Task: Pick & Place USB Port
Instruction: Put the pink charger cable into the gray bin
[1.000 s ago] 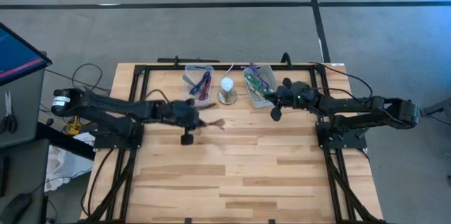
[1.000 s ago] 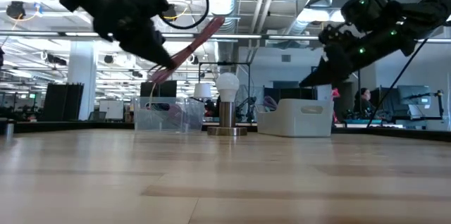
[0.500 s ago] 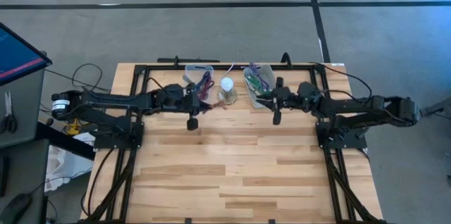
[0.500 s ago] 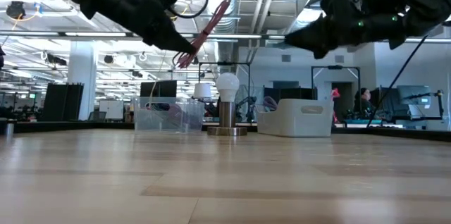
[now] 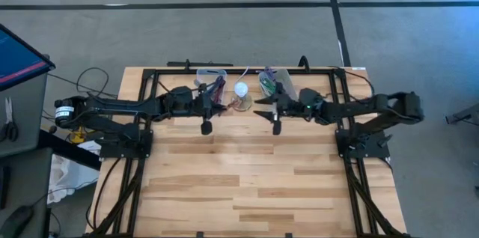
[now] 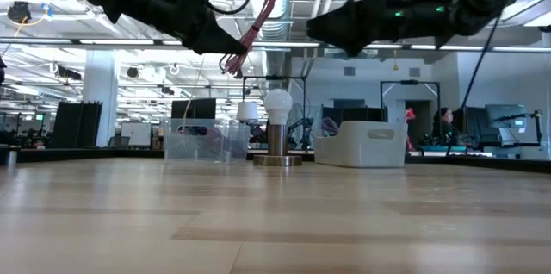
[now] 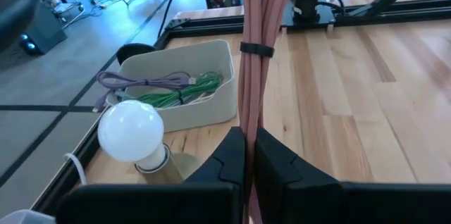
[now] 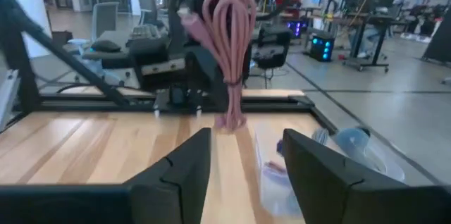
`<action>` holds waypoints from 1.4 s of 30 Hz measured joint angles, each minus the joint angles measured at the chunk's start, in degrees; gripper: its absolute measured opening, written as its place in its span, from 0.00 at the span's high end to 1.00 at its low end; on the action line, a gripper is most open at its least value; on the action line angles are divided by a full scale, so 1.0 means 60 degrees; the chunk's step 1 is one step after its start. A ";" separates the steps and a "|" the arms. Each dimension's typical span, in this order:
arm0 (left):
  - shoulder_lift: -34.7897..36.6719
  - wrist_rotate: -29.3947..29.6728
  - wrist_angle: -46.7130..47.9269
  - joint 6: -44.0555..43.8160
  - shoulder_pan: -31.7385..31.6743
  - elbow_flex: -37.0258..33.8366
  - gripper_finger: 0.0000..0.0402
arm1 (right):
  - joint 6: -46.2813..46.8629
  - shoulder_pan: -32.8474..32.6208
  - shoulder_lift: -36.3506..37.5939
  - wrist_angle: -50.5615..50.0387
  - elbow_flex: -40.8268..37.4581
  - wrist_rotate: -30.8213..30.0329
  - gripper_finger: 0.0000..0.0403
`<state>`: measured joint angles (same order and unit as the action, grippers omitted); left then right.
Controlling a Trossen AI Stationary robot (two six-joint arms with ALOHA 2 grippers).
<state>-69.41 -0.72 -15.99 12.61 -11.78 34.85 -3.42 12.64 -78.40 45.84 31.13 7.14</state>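
- Since a second ago the right gripper has left the white bin and swung in toward the table's middle, its fingers spreading apart as it went; the left gripper has lifted away from the open boards and carried its load back beside the lamp.
- The left gripper is clenched on a bundled pink USB cable, the coil standing up from the fingers and cinched by a dark tie, held in the air above the table.
- The right gripper is released and holds nothing; in its own wrist view the pink loops hang straight ahead, lined up with the gap between its fingers.
- This looks like a hand-over: the two grippers face each other across the bulb lamp, near but not touching.
- To do it well, the right gripper should come in level and take the bundle near the tie, where the strands are bound together, rather than at the loose loops.
- The left should let go only once the right has closed firmly.
- The lamp stands just beside the path, and the clear bin lies behind the left gripper; both want a clear berth.
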 joint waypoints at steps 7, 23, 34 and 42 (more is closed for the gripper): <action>0.0000 0.0082 -0.0080 -0.0002 0.0002 0.0000 0.98 | -0.0004 0.0036 -0.1472 0.0578 0.1013 0.0005 0.61; 0.0000 0.0086 -0.0175 -0.0005 0.0002 0.0004 0.98 | -0.0025 -0.0021 -0.2623 0.0651 0.2624 0.0044 0.66; 0.0000 0.0498 -0.0178 -0.0002 0.0009 0.0004 0.98 | -0.0004 -0.0262 -0.2581 0.0747 0.2642 0.0567 0.66; 0.0004 0.0505 -0.0249 -0.0227 0.0005 0.0004 0.98 | -0.0018 -0.0289 -0.2581 0.1320 0.2642 0.0550 0.70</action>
<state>-69.38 2.31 -17.49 11.25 -11.75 34.87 -3.53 10.91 -93.89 53.76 46.98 10.44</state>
